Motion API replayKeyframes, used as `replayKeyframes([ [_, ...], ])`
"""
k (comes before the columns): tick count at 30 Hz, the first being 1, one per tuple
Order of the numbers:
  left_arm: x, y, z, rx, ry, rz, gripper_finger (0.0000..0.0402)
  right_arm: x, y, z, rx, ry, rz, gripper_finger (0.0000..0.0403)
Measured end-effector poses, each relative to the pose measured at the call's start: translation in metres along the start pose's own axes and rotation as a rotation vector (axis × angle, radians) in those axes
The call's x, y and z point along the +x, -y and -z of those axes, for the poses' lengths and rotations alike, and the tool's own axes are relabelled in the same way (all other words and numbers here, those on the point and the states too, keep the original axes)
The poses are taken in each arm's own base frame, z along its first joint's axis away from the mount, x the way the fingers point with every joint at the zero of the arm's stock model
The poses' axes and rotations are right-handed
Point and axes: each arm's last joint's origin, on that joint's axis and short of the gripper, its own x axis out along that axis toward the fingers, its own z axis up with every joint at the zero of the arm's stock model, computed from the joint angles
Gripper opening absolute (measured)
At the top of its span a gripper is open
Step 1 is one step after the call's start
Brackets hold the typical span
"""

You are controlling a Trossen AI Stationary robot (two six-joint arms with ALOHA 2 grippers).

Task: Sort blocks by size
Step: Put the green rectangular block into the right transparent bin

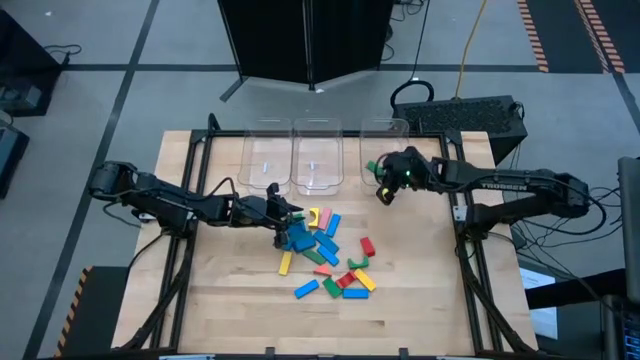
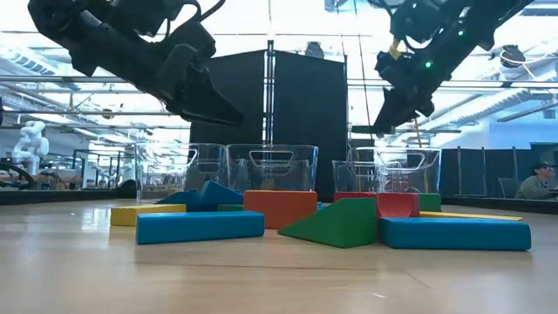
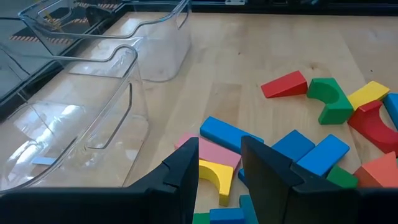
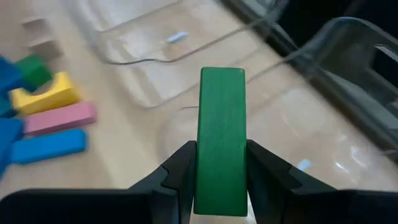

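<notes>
The blocks (image 1: 325,255) lie in a loose pile of blue, green, red, yellow and pink pieces in the middle of the table. My left gripper (image 1: 283,215) hovers open over the pile's far left part. Between its fingers (image 3: 221,165) I look down on a pink block (image 3: 211,152) and a yellow arch (image 3: 214,175) on the table. My right gripper (image 1: 381,180) is shut on a long green block (image 1: 371,167) at the near edge of the right clear bin (image 1: 385,145). My right gripper pinches the green block between its two fingers, by its two long sides (image 4: 205,158) near one end. The fingers slant down from the table's right, and the block lies along them, sticking out past the tips. It is lifted clear, over the clear bin (image 4: 292,124).
Three clear plastic bins stand side by side at the table's far edge: left (image 1: 265,155), middle (image 1: 318,155) and right. Bare wood lies left and right of the pile and along the near edge. In the low view, blue, red and green blocks (image 2: 349,222) line the foreground.
</notes>
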Motion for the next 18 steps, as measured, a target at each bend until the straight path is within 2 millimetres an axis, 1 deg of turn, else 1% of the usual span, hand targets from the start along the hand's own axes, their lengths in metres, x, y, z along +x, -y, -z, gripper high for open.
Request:
replayKeyframes([
  [5, 0.0, 0.0, 0.0, 0.0, 0.0, 0.0, 0.0123, 0.005, 0.023, -0.003, 0.027, -0.01, 0.047, 0.0107],
  [9, 0.0, 0.0, 0.0, 0.001, 0.0, -0.002, 0.0123, 0.015, 0.04, -0.003, 0.052, -0.051, 0.064, 0.0107],
  [14, 0.0, -0.001, -0.001, 0.001, 0.007, -0.024, 0.0123, 0.034, 0.059, 0.002, 0.078, -0.122, 0.086, 0.0107],
  [18, 0.0, -0.001, -0.001, 0.001, 0.009, -0.026, 0.0123, 0.048, 0.07, 0.0, 0.078, -0.173, 0.116, 0.0107],
])
